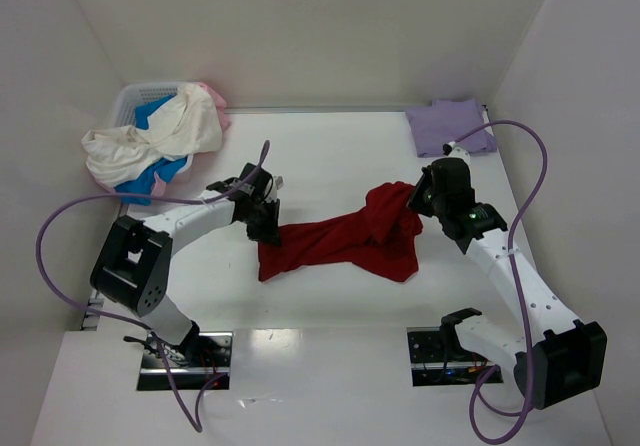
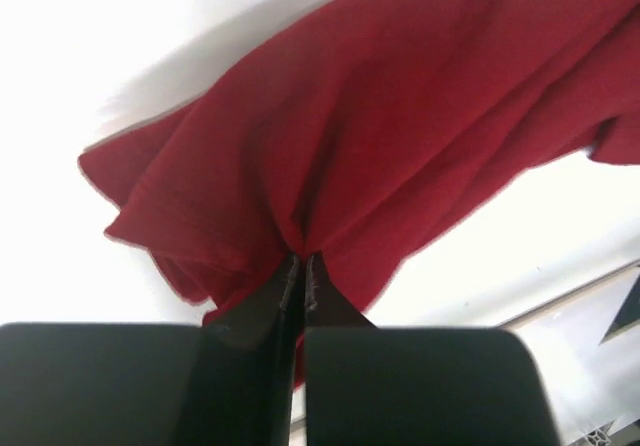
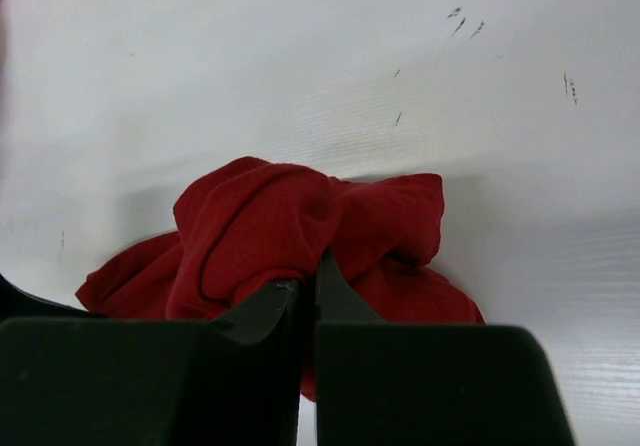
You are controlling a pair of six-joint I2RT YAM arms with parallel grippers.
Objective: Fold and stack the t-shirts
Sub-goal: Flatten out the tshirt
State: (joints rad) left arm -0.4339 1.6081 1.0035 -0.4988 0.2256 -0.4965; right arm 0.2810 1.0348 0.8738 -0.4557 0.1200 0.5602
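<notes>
The red shirt lies crumpled across the middle of the table, drawn out between the two arms. The left gripper has its jaws pinched almost together on the shirt's left edge, where the cloth gathers into folds at the tips. The right gripper is clamped just as narrowly on a bunched lump at the shirt's right end. A folded lavender shirt sits in the far right corner. At the far left corner a basket holds a cream shirt, a blue shirt and a pink shirt, which spill over its rim.
</notes>
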